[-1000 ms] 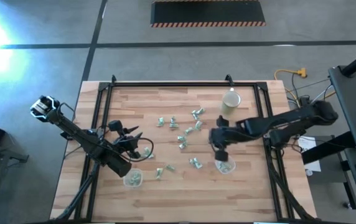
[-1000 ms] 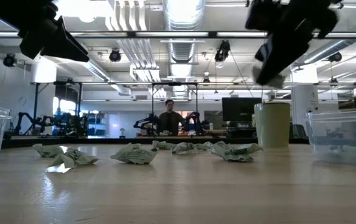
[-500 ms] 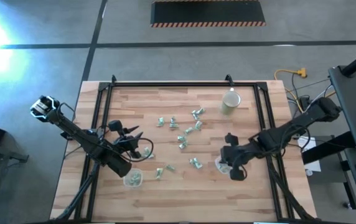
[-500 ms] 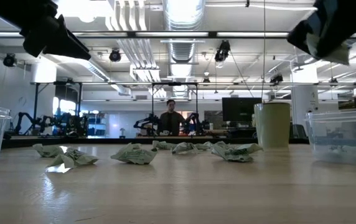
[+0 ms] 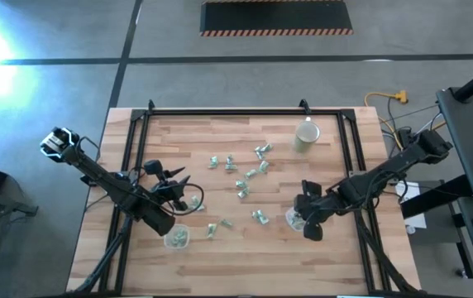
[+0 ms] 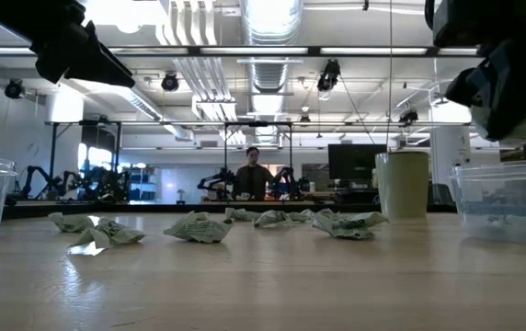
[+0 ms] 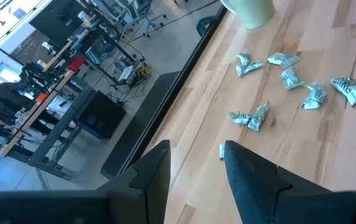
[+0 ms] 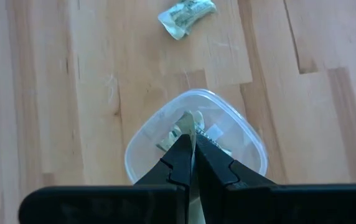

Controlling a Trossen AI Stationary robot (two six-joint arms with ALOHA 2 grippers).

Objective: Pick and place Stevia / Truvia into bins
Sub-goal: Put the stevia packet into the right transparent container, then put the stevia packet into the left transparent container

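Several crumpled green-and-white Stevia sachets (image 5: 243, 178) lie loose on the middle of the wooden table. One clear bin (image 5: 176, 238) stands near the front left, and the other bin (image 5: 294, 220) at the front right with sachets in it. My right gripper (image 8: 193, 142) hangs just above the right bin (image 8: 142, 151), shut on a sachet. My left gripper (image 7: 196, 177) stays raised over the table's left part (image 5: 174, 189), open, with nothing between its fingers. My right gripper pinches one sachet between its two fingertips. A pale end of the sachet (image 8: 188, 123) sticks out past the tips. The fingers slant steeply down from above. The sachet is lifted clear, over the bin's open top, and shows as a pale scrap (image 6: 524, 134) under the gripper.
A beige cup (image 5: 306, 136) stands at the back right of the table. One sachet (image 8: 186, 15) lies on the wood just beyond the right bin. A black frame (image 5: 220, 112) runs around the table's far and side edges. A person (image 6: 251, 175) stands far off in the room.
My right gripper has swung from the table's middle right toward the near edge and stopped over the right bin. It has rolled on the way and sunk a little, staying shut. The sachet has travelled with it, clear of the table.
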